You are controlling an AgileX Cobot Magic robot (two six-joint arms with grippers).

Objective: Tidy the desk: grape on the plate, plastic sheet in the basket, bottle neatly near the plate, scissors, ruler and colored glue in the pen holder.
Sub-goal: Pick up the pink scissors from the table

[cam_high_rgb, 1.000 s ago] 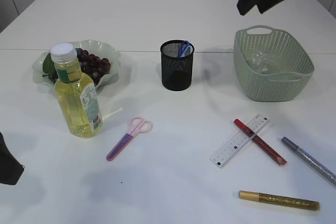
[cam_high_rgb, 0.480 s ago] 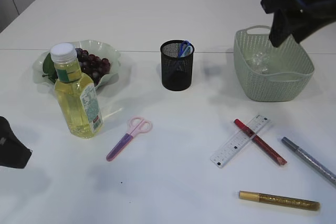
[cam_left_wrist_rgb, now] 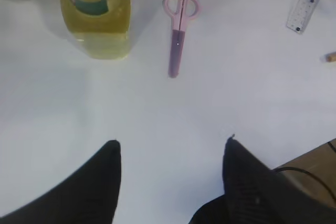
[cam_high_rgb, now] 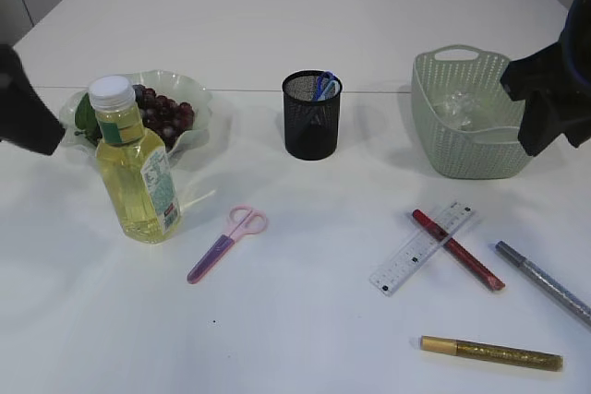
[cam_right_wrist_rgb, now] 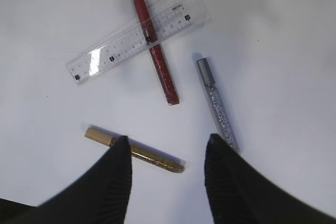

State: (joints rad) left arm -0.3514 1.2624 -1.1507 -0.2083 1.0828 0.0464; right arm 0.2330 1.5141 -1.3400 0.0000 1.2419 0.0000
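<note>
White tabletop fills the scene, its far edge meeting pale wall panels. At far left, dark grapes [cam_high_rgb: 164, 114] lie heaped on a wavy translucent plate [cam_high_rgb: 199, 106]; just in front stands the bottle [cam_high_rgb: 135, 165], upright, white-capped, full of yellow liquid, with a green label. A black mesh pen holder [cam_high_rgb: 311, 115] sits at centre far, something blue poking out of it. To the right, a pale green woven basket [cam_high_rgb: 473, 117] holds a crumpled clear plastic sheet [cam_high_rgb: 459, 106].

Pink scissors [cam_high_rgb: 226, 243] lie flat beside the bottle, closed, long axis diagonal, handles toward the far right and tip toward the near left. The clear ruler [cam_right_wrist_rgb: 137, 34] lies diagonally at near right, with the red glue pen [cam_right_wrist_rgb: 156, 51] crossing it and touching it. The silver glue pen [cam_right_wrist_rgb: 217, 102] lies to their right, and the gold glue pen [cam_right_wrist_rgb: 135, 150] lies nearest, almost left to right.

My left gripper [cam_left_wrist_rgb: 170, 156] hangs above bare table, jaws wide apart and holding nothing; its wrist camera looks down on the bottle and scissors. My right gripper [cam_right_wrist_rgb: 168, 153] hovers over the gold and silver pens, jaws parted and empty. That wrist camera shows the ruler's printed markings; only the exterior camera shows the basket and pen holder.
</note>
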